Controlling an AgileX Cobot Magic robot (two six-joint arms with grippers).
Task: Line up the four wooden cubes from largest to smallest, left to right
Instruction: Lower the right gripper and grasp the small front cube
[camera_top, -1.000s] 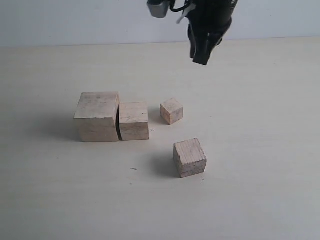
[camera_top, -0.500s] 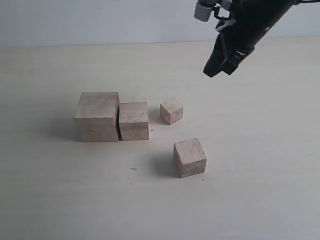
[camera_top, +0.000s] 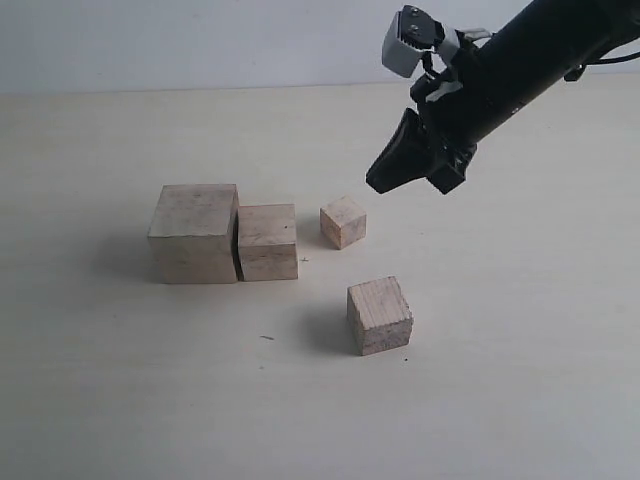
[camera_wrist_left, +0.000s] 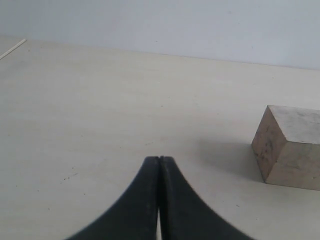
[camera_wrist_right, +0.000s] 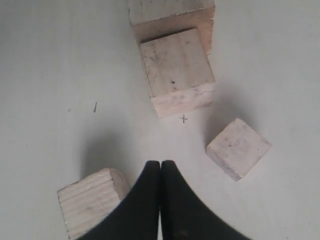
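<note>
Four pale wooden cubes lie on the table. The largest cube (camera_top: 193, 232) touches the second-largest cube (camera_top: 268, 241) on its right. The smallest cube (camera_top: 343, 221) sits apart, further right. The third cube (camera_top: 380, 315) lies nearer the front, out of the row. My right gripper (camera_top: 380, 182) hangs shut and empty in the air, above and right of the smallest cube. Its wrist view shows the right gripper (camera_wrist_right: 160, 163) between the third cube (camera_wrist_right: 90, 200) and the smallest cube (camera_wrist_right: 238, 148). My left gripper (camera_wrist_left: 159, 159) is shut and empty, with the largest cube (camera_wrist_left: 290, 147) off to one side.
The pale table (camera_top: 520, 330) stretches bare to the right and front of the cubes. A light wall (camera_top: 200, 40) borders the far edge. The left arm does not show in the exterior view.
The right arm has swung to come in from the right. Its shut gripper has come down toward the smallest cube. The cubes have not moved.
</note>
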